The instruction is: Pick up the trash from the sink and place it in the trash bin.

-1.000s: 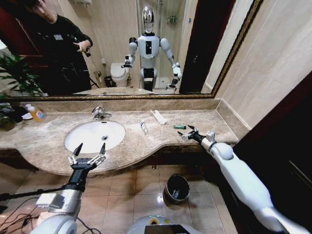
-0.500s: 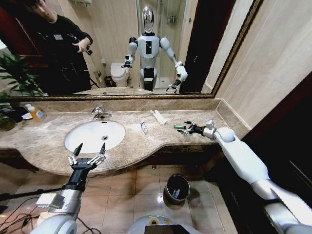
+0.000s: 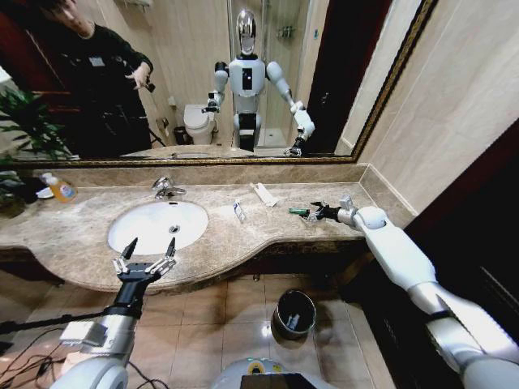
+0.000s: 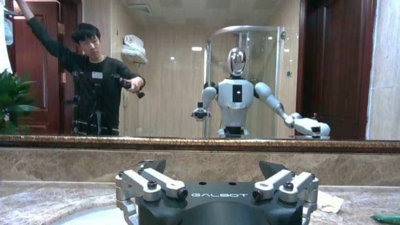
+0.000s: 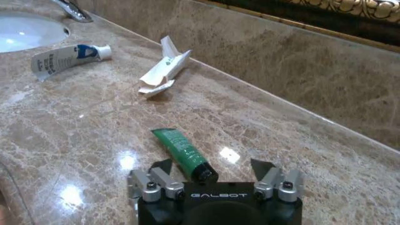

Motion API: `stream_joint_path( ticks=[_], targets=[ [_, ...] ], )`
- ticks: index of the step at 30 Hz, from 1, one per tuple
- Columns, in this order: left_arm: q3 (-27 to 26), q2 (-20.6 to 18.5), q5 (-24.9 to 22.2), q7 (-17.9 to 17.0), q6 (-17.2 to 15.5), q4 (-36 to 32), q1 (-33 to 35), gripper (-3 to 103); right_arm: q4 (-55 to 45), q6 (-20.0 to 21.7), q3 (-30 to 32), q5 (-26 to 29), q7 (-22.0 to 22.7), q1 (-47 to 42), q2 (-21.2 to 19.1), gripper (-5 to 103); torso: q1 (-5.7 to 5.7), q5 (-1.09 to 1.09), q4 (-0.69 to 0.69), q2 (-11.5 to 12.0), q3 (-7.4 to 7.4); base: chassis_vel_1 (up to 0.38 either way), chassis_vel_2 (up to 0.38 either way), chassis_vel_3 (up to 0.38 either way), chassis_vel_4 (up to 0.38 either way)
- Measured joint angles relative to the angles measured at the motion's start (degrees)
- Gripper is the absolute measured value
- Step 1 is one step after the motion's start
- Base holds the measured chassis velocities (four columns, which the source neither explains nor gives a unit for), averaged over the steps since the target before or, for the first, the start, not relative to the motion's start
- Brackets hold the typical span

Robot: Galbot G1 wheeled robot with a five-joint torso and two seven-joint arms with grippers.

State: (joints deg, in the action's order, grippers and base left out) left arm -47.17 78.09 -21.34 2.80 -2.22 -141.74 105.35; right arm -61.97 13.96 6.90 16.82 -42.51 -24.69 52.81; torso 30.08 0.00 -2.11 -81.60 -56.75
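**Open fingers reach the green tube**

The fingers of the left gripper (image 3: pixel 146 253) are spread wide open and hold nothing. This gripper hangs in the air at the front edge of the desk (image 3: pixel 73 231), just in front of the sink (image 3: pixel 154 225). Below, on the tiled floor, stands the trash bin (image 3: pixel 294 313), dark with a shiny rim.

Farther back and to the right, the right gripper (image 3: pixel 315 213) is low over the desk. Its fingers (image 5: pixel 161 167) are open too, one on each side of the cap end of the green tube (image 5: pixel 182 152), which lies flat on the stone. They do not squeeze it yet.

Past the green tube lies a white tube (image 5: pixel 65 56) with blue print, close to the sink. A torn white packet (image 5: pixel 164 68) lies near the back wall. The chrome tap (image 3: pixel 165 188) stands behind the sink.
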Motion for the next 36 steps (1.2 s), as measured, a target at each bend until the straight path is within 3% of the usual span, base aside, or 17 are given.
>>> stream_joint_path(
  ticks=[2,6,9,10,14,16,19,22,30,33,36],
  targets=[
    [0.0,0.0,0.0,0.0,0.0,0.0,0.0,100,-0.27,0.05,0.24,0.02,0.02,-0.42,-0.17,75,0.0,0.01,0.01,0.0,0.0,0.0,0.0,0.0,0.0],
    [0.0,0.0,0.0,0.0,0.0,0.0,0.0,100,-0.64,0.01,0.5,0.03,0.07,-0.96,-0.35,64,0.0,0.0,0.0,0.0,0.0,0.0,0.0,0.0,0.0],
    [0.0,0.0,0.0,0.0,0.0,0.0,0.0,100,-1.1,-0.15,0.85,0.09,0.22,-1.8,-0.55,48,0.0,0.01,0.0,0.0,0.0,0.0,0.0,0.0,0.0],
    [0.0,0.0,0.0,0.0,0.0,0.0,0.0,100,-1.1,-0.15,0.85,0.09,0.22,-1.8,-0.55,48,0.0,0.01,0.0,0.0,0.0,0.0,0.0,0.0,0.0],
    [0.0,0.0,0.0,0.0,0.0,0.0,0.0,100,-1.87,-0.53,1.18,0.13,0.6,-2.77,-0.91,26,0.0,0.0,0.0,0.0,0.0,0.0,0.0,0.0,0.0],
    [0.0,0.0,0.0,0.0,0.0,0.0,0.0,100,-2.02,-0.6,1.19,0.16,0.87,-2.89,-1.0,26,0.0,0.0,0.0,0.0,0.0,0.0,0.0,0.0,0.0],
    [0.0,0.0,0.0,0.0,0.0,0.0,0.0,100,-2.75,-0.63,1.53,0.31,1.46,-3.47,-1.37,10,0.0,0.01,0.0,0.0,0.0,0.0,0.0,0.0,0.0],
    [0.0,0.0,0.0,0.0,0.0,0.0,0.0,100,-3.77,-0.6,2.0,0.58,1.72,-4.12,-1.78,2,0.0,0.01,0.0,0.0,0.0,0.0,0.0,0.0,0.0],
    [0.0,0.0,0.0,0.0,0.0,0.0,0.0,100,-6.18,-0.48,2.74,2.18,4.51,-5.43,-3.06,-2,0.0,0.01,0.01,0.0,0.0,0.0,0.0,0.0,0.0],
    [0.0,0.0,0.0,0.0,0.0,0.0,0.0,100,-6.68,-0.99,2.22,3.03,4.88,-5.28,-3.47,14,0.0,0.01,0.01,0.0,0.0,0.0,0.0,0.0,0.0],
    [0.0,0.0,0.0,0.0,0.0,0.0,0.0,100,-5.33,-3.16,1.75,1.25,0.77,-4.0,-3.44,25,0.0,0.0,0.01,0.0,0.0,0.0,0.0,0.0,0.0]
  ],
)
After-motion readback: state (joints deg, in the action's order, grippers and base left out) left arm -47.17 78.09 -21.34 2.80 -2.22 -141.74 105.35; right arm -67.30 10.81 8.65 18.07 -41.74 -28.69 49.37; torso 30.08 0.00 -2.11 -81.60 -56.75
